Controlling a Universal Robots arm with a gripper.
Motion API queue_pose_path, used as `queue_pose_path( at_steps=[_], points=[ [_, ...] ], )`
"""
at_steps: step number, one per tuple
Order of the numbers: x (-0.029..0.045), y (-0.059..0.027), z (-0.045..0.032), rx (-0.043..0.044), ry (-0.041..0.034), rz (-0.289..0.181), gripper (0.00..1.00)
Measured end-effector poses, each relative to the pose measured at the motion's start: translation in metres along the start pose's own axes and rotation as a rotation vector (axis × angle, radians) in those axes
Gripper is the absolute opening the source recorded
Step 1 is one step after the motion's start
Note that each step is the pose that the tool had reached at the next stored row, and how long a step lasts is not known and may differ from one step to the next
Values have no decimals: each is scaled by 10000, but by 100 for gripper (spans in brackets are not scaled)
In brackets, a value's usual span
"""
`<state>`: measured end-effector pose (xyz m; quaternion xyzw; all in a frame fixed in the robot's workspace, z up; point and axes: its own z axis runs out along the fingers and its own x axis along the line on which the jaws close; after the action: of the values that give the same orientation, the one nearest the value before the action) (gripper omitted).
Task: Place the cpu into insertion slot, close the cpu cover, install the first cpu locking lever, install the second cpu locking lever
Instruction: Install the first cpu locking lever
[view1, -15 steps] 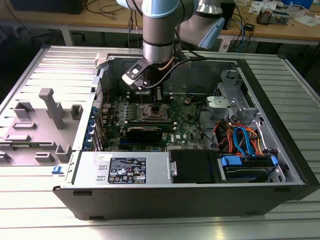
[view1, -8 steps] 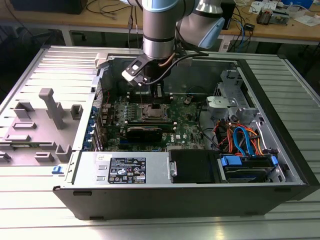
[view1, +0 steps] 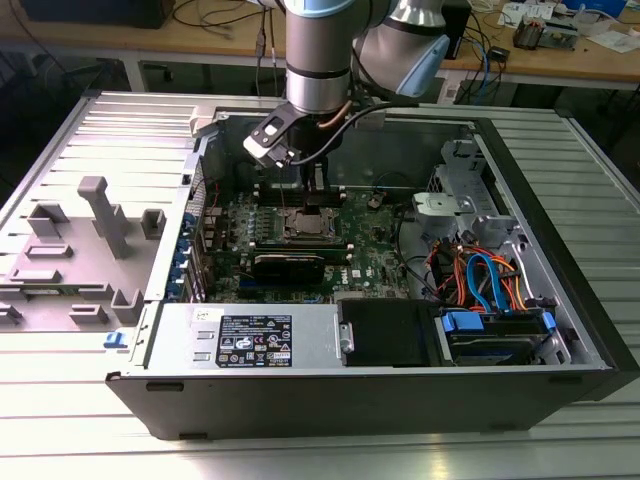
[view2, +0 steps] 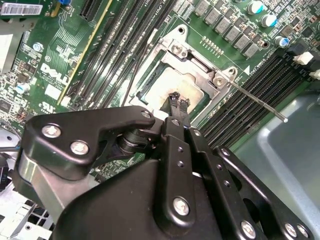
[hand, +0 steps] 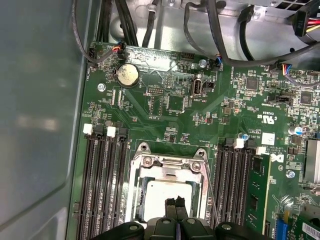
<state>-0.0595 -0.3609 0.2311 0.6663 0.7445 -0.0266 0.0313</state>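
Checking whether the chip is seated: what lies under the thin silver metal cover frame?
The silver-grey square chip shows through the window of the thin silver cover frame. Its edges and whatever lies beneath it are covered.

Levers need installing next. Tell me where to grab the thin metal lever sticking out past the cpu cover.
Probably at the free end of the locking lever, where it juts over the memory slots. Come from above, jaws straddling the thin rod crosswise; its root sits tight against the cpu cover.
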Motion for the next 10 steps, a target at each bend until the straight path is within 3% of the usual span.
queue_pose_path(
  at_steps=[10],
  points=[
    [0, 0, -2, 1, 4, 0, 11]
  ],
)
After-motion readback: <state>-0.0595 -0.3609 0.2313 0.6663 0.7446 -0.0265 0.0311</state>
